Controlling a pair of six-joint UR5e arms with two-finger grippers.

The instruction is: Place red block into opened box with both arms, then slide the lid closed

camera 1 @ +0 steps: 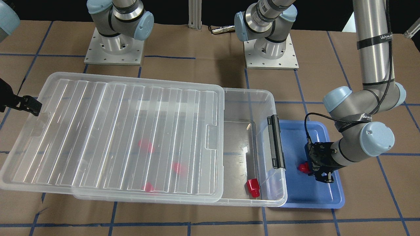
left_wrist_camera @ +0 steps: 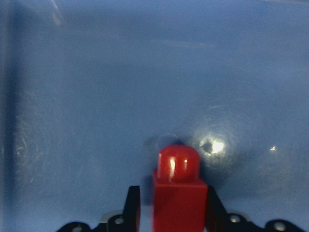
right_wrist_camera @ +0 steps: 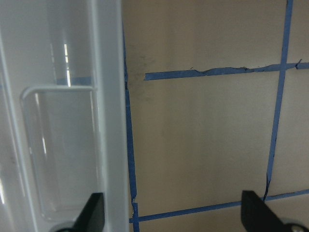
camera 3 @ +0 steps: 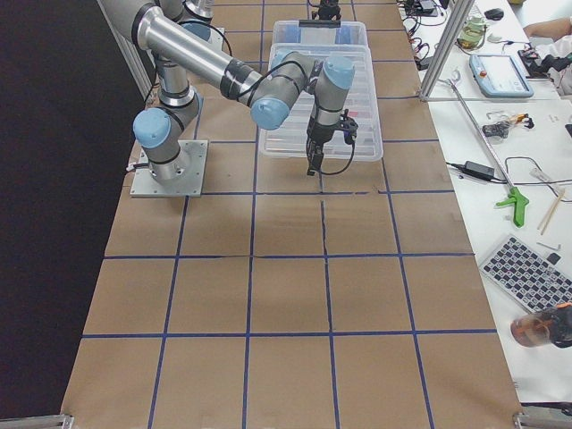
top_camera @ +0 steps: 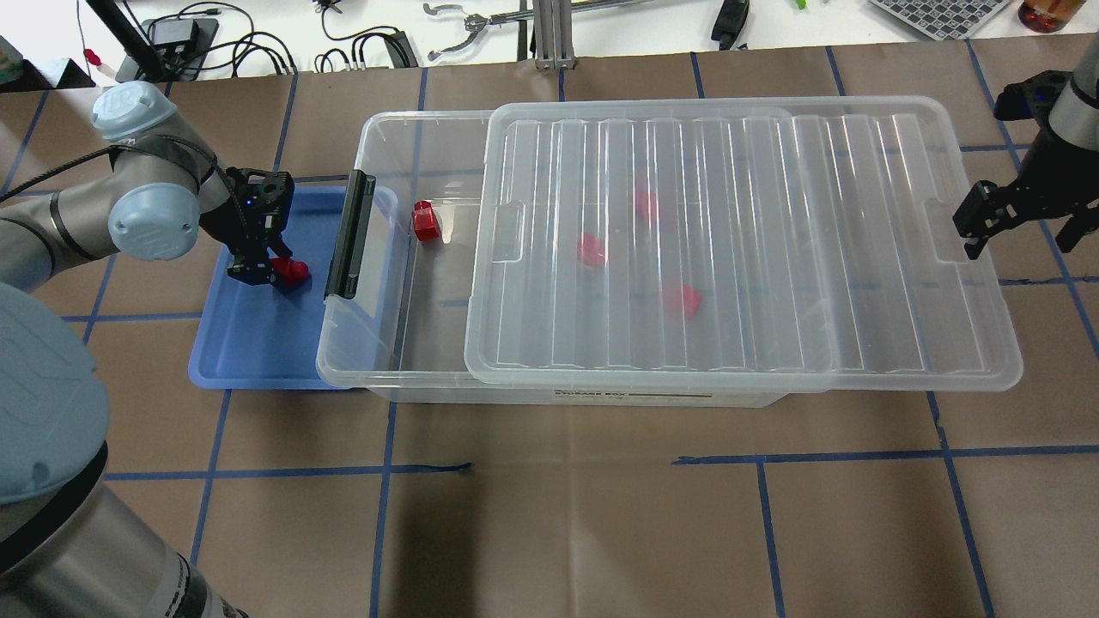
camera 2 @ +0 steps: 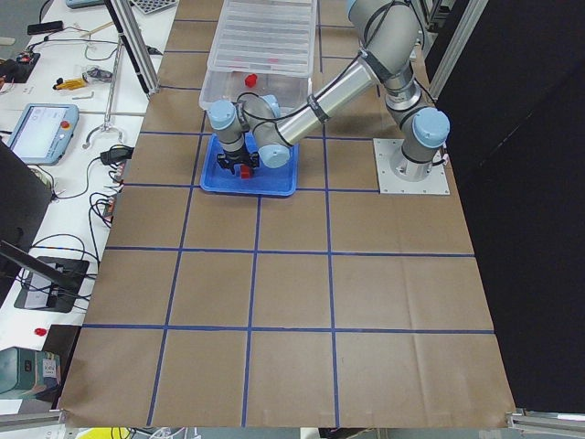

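Observation:
My left gripper [top_camera: 270, 269] is down in the blue tray [top_camera: 258, 348], closing on a red block [top_camera: 293, 272]. In the left wrist view the block [left_wrist_camera: 178, 188] sits between both fingers, with a gap on its left. The clear box [top_camera: 371, 154] lies beside the tray, and the ridged lid [top_camera: 730, 240] covers all but its latch end. One red block [top_camera: 424, 221] lies in the uncovered part, and three more show through the lid. My right gripper [top_camera: 1022, 227] hangs open just past the lid's far end, beside the lid's tab [right_wrist_camera: 58, 150].
A black latch bar [top_camera: 348, 233] runs along the box's short end next to the tray. Brown paper with blue tape lines covers the table [top_camera: 558, 515]. Cables and tools lie along the far edge [top_camera: 343, 34].

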